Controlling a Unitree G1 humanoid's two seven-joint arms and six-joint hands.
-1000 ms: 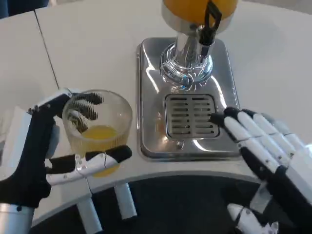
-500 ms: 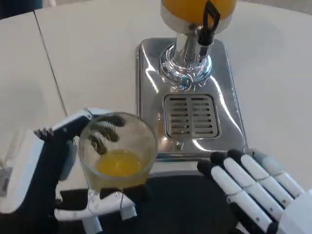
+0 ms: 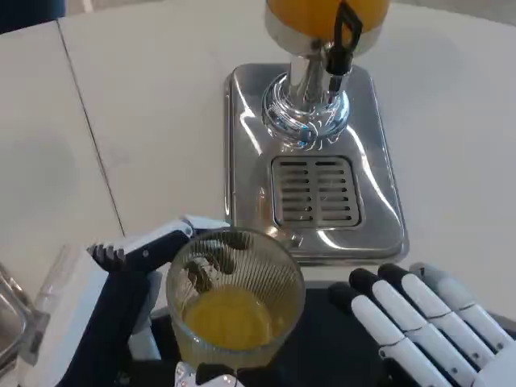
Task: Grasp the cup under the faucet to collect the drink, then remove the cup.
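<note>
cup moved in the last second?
Yes. The cup, held by the left hand, has come toward the camera and rightward, from beside the dispenser base to past its front edge.

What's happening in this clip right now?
The left hand holds a clear ribbed cup with orange drink in its bottom, near the table's front edge and clear of the dispenser's steel drip tray. The faucet with its black lever stands over the bare grate. The right hand holds nothing, fingers extended beside the tray's front corner. Filling looks done; the cup is out.
</note>
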